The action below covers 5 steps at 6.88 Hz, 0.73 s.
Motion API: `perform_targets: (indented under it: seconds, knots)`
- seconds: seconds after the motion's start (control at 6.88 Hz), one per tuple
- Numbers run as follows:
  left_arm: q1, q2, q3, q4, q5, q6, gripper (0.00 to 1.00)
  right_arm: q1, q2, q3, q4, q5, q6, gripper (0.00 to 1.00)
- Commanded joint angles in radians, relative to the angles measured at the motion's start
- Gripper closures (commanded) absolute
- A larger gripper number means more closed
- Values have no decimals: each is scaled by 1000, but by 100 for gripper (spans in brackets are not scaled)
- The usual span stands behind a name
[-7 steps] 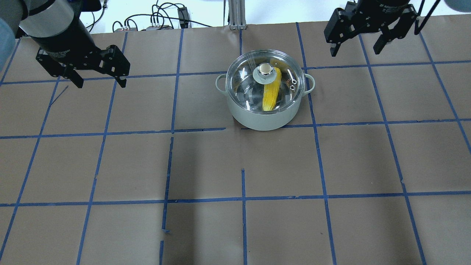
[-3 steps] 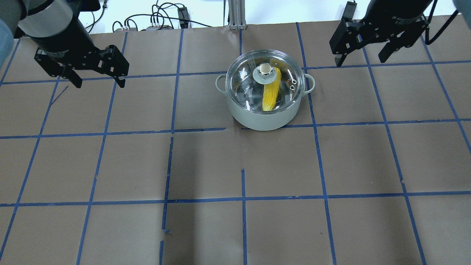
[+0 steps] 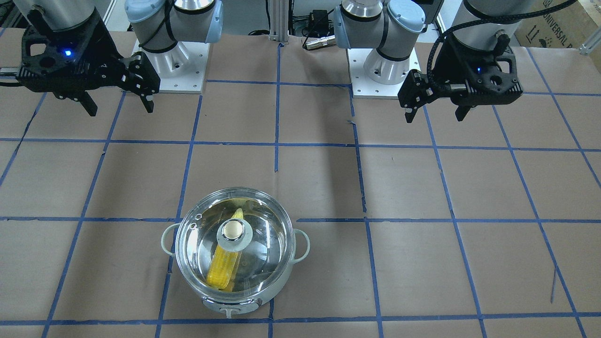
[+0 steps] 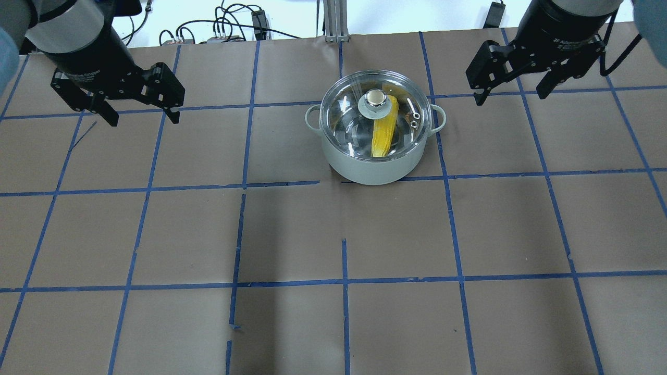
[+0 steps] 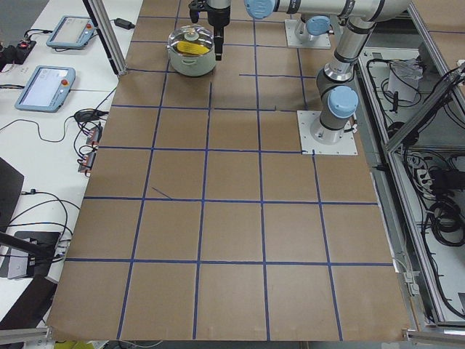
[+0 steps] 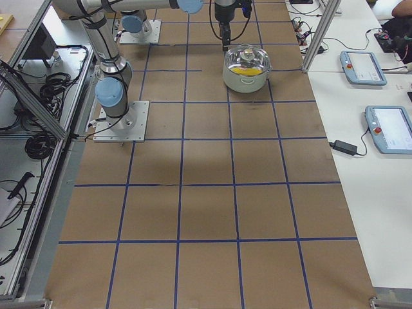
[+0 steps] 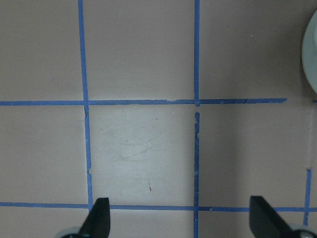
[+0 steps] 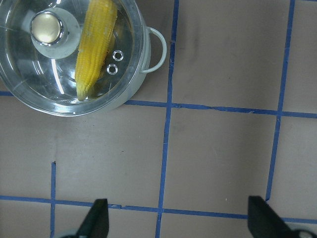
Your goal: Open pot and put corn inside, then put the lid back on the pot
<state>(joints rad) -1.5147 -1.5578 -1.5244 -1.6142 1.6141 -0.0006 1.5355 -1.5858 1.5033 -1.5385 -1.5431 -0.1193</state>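
Observation:
The pale grey-green pot (image 4: pixel 375 167) stands on the table right of centre toward the far edge. The clear glass lid (image 4: pixel 348 115) with its beige knob (image 4: pixel 374 97) sits on the pot. The yellow corn (image 4: pixel 383 134) lies inside, seen through the glass. My left gripper (image 4: pixel 143 120) is open and empty, far to the pot's left. My right gripper (image 4: pixel 510 97) is open and empty, off to the pot's right. The right wrist view shows the pot (image 8: pixel 130 89), the lid (image 8: pixel 20 64) and the corn (image 8: pixel 94 42) at upper left, away from the gripper (image 8: pixel 179 220).
Brown paper with a blue tape grid (image 4: pixel 344 281) covers the table. Cables and plugs (image 4: pixel 229 26) lie beyond the far edge. The two arm bases (image 3: pixel 171 65) stand on the robot's side. Teach pendants (image 6: pixel 364 67) lie on the side bench.
My right gripper has shifted a little toward the near side and to the right, still open. The left gripper, pot, lid and corn have stayed put.

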Motion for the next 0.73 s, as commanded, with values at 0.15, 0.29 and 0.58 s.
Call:
perform_targets:
  seconds: [0.15,0.29,0.58]
  knots:
    - [1,-5,21,-88,-10,-30,0,0,-8,5,-2,-18,-3,1]
    - [1,-4,20,-87,-13,-30,0,0,-11,8,0,-19,-3,1]
    - [1,1,16,-85,-10,-26,0,0,-17,8,-2,-19,-3,1]
